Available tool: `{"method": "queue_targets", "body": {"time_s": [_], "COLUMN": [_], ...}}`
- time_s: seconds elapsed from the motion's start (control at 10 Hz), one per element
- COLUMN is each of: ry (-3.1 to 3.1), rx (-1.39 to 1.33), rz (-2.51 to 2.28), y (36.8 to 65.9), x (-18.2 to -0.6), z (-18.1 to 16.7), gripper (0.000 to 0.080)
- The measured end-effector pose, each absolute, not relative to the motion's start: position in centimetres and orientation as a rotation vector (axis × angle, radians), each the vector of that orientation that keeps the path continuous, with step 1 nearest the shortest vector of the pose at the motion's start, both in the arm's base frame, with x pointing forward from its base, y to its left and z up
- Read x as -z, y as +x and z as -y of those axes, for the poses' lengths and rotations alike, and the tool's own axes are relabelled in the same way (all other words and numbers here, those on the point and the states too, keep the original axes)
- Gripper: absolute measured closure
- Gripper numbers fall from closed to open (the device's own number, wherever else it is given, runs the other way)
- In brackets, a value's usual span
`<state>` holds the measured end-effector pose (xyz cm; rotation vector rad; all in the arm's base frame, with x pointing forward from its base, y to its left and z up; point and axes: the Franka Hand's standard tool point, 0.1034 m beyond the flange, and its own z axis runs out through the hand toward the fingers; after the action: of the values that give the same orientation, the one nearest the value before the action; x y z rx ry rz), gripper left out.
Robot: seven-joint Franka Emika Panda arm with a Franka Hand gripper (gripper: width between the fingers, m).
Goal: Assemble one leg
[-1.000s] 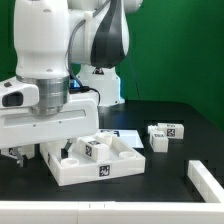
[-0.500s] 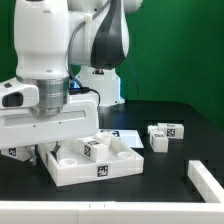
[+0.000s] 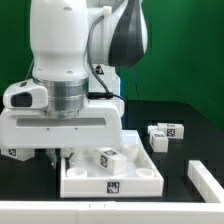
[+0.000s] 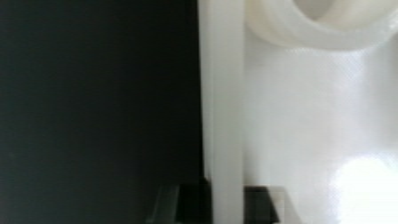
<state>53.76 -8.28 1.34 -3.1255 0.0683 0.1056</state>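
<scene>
Exterior view, leg (image 3: 110,157) lying on white panel (image 3: 85,183), just beside gripper (image 3: 57,158), seemingly pinching panel wall

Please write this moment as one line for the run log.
leg: lying loose on white panel, not fitted | fingers: either side of panel edge, clamp unclear | other tagged parts: apart, exterior view's left and right
</scene>
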Motion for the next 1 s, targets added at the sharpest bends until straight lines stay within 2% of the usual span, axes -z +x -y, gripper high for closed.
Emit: {"method": "queue_targets", "body": {"time_s": [0.2,0.3,0.5,1.0], "ry": [-3.121,-3.125,-3.135,-3.134], "rx": [-0.082,-0.076,-0.002,-0.008], "rz": [-0.18,-0.148,-0.106,-0.109], "y": [56.5,56.9,57.8,57.8], "x": [-1.7,-1.6,-1.5,-1.4], "z": [4.8,3.2,2.2,2.2], "gripper": [0.0749,0.0749,0.0748,0.0748]}}
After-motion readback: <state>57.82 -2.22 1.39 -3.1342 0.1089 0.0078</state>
